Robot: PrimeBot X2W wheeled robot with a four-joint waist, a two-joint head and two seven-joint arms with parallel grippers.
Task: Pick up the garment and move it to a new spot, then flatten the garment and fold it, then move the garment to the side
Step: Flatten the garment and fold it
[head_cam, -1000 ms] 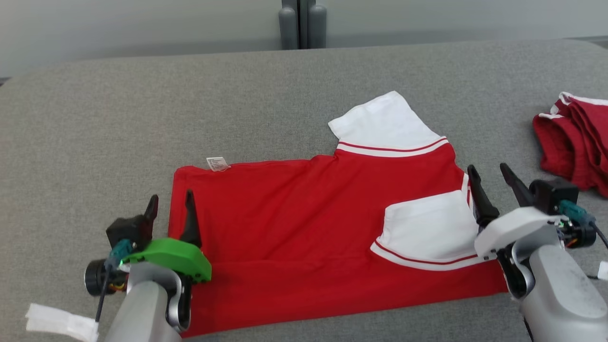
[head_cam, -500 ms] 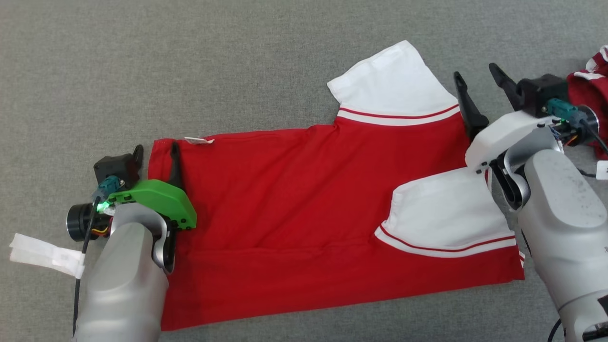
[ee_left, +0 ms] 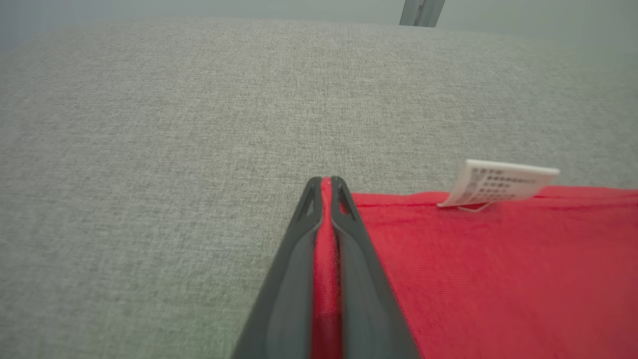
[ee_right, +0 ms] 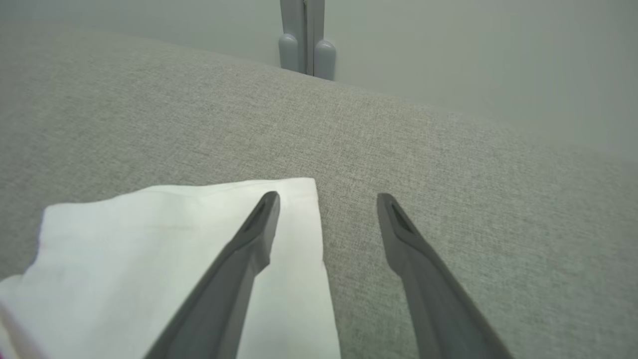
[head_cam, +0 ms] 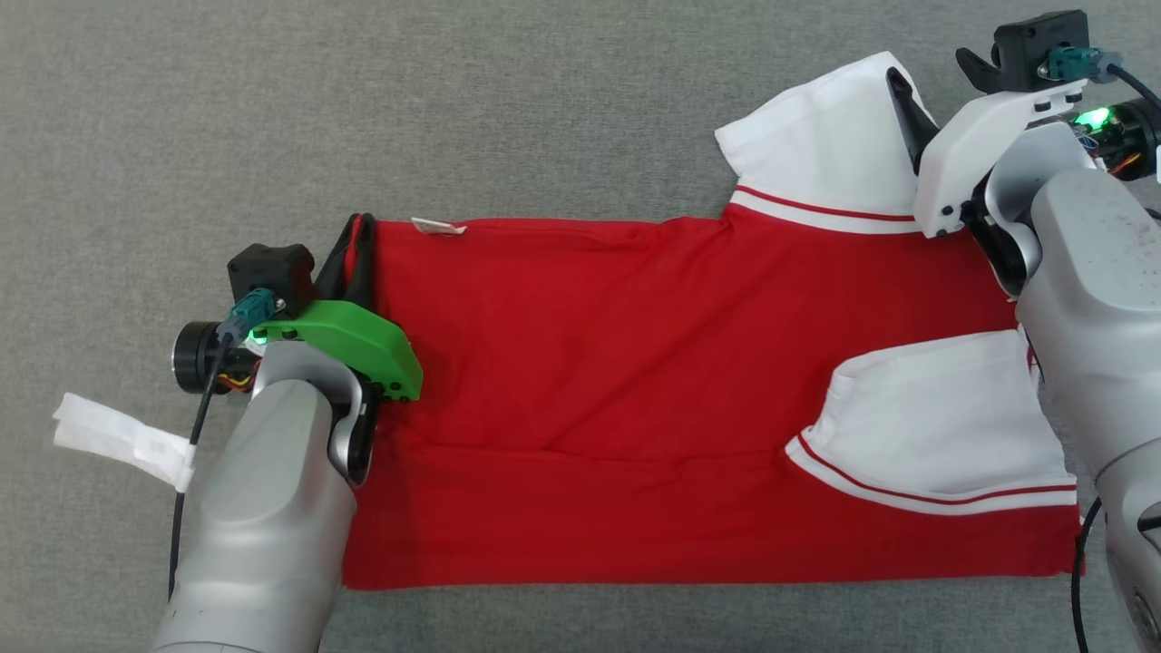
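The garment [head_cam: 635,363] lies flat on the grey cushion [head_cam: 453,109], spread left to right in front of the robot. It looks soft, thin & light, so I think it will sag & bunch up if held at 1 spot only. Better to hold 2 corners.

The left gripper [head_cam: 356,238] is pinched tight on the far left corner of the red cloth, near the small white label [head_cam: 438,227]. The right gripper [head_cam: 930,68] is spread wide w/ nothing in it. One finger is over the far white sleeve [head_cam: 816,145], the other over bare cushion. That sleeve's edge looks like a good spot to grab.

The near hem runs straight. Lots of bare cushion lies past the far edge & to the left.
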